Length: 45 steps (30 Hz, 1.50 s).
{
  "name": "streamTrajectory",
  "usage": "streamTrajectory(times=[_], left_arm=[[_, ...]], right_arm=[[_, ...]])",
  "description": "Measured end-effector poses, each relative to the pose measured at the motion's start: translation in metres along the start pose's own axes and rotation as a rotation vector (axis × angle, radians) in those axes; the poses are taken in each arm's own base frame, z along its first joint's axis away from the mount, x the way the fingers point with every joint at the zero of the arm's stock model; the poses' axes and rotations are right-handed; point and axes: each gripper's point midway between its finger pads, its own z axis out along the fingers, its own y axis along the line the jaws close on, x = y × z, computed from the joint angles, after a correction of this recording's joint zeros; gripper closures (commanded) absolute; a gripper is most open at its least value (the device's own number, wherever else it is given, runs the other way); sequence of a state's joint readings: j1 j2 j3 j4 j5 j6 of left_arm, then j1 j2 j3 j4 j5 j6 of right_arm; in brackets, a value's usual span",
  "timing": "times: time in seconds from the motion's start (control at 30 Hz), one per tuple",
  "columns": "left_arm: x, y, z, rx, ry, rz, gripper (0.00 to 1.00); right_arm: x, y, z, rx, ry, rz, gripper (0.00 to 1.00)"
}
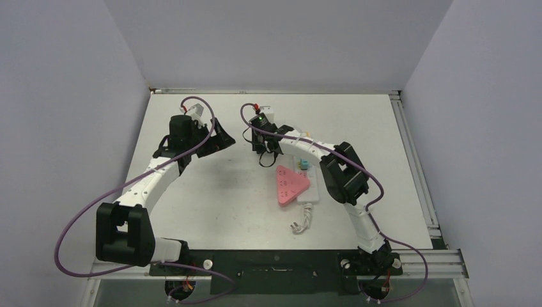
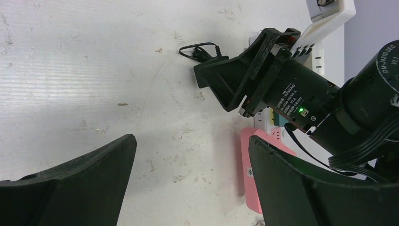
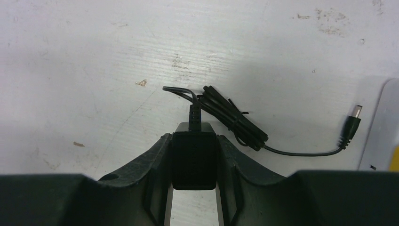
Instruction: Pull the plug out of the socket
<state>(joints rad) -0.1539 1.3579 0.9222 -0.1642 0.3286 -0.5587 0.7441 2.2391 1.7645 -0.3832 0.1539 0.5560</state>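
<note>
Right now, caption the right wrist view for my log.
Right jaws shut on the plug, its bundled cord lying on the table beside the socket.

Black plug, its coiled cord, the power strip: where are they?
black plug (image 3: 194, 162): right wrist view, middle of its body.
coiled cord (image 3: 233, 117): right wrist view, middle of the bundle.
power strip (image 1: 291, 185): top view, on its pink section.

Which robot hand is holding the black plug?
The right gripper: it is shut on the black plug, whose bundled cord lies on the table. The left gripper is open, with nothing in it.
</note>
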Motion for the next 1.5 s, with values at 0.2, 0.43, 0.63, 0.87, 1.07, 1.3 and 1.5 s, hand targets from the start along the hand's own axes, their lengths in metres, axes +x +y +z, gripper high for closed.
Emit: streamTrajectory(times=[0.2,0.43,0.63,0.87,1.07,1.3,1.5], left_arm=[[0.001,0.001,0.0,-0.003,0.004,0.0,0.11],[0.001,0.001,0.0,-0.002,0.003,0.0,0.1],[0.001,0.0,0.0,0.004,0.007,0.001,0.09],[0.009,-0.01,0.001,0.028,0.027,0.017,0.09],[0.043,-0.052,0.006,0.133,0.11,0.091,0.09],[0.096,-0.113,0.005,0.35,0.246,0.159,0.09],[0.142,-0.138,0.011,0.472,0.398,0.141,0.1]], right_arm=[[-0.002,0.003,0.001,-0.019,-0.004,0.034,0.32],[-0.004,0.007,0.002,-0.037,-0.008,0.042,0.2],[-0.007,0.008,-0.002,-0.042,-0.015,0.024,0.11],[-0.019,0.006,-0.042,-0.082,-0.048,-0.001,0.0],[-0.025,-0.009,-0.115,-0.147,-0.125,0.005,0.07],[-0.008,-0.099,-0.171,-0.151,-0.181,0.114,0.09],[0.04,-0.183,-0.175,-0.068,-0.133,0.23,0.09]])
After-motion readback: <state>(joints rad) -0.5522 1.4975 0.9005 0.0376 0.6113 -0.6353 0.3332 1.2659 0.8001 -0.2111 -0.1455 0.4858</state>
